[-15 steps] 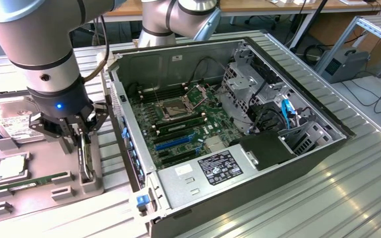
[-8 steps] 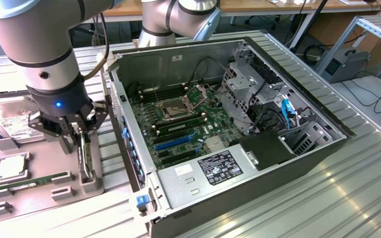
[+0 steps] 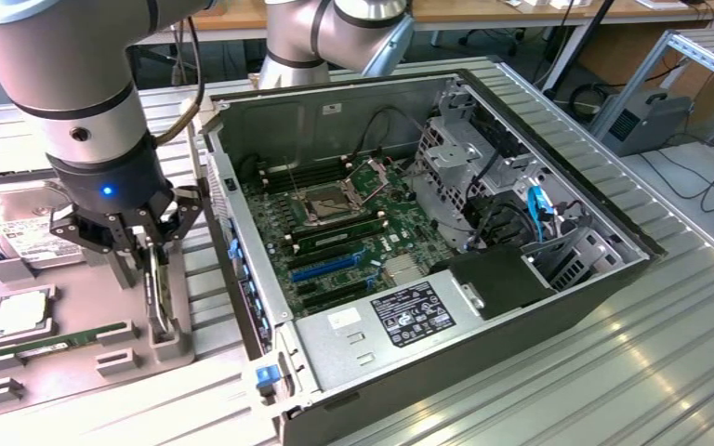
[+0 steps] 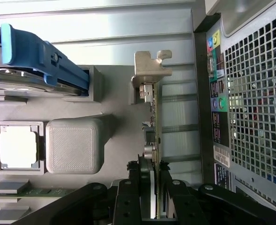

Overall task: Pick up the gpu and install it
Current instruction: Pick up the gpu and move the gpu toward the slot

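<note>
We see a black pincer (image 3: 146, 243) under a silver-grey arm (image 3: 72, 74) with 1 blue light (image 3: 109, 191). The gpu (image 4: 155, 136) is dark, its bracket (image 4: 149, 70) pale metal. The tray (image 3: 78, 376) is plain grey, the memory stick (image 3: 53, 342) green, the hard drive (image 3: 16, 232) silver with a white label. The motherboard (image 3: 357, 232) is green with 1 blue slot (image 3: 326, 268). The case back (image 4: 257, 93) shows a dark grid of square holes. The surface (image 3: 630, 372) is ribbed silver.
</note>
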Tool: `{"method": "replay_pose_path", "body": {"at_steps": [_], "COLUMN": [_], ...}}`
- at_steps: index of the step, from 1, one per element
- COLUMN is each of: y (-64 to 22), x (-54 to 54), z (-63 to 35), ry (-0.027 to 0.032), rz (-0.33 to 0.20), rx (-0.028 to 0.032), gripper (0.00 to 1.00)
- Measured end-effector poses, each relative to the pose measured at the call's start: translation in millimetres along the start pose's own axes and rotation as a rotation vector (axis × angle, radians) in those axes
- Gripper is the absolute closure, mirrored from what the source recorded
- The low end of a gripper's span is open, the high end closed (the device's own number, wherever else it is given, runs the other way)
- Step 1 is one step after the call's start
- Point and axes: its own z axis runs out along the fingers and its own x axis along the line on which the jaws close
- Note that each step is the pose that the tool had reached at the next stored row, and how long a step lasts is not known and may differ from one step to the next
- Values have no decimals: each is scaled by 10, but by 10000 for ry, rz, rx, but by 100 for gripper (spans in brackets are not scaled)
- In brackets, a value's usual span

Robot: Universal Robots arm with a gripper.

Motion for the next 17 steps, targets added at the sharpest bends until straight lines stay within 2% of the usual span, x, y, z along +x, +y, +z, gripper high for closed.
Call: {"method": "replay_pose_path", "body": {"at_steps": [17], "y": [3], "x": [-4], "z": [-102], "ry": [0], "rz": [0], "rx": [0], "gripper": [73]}}
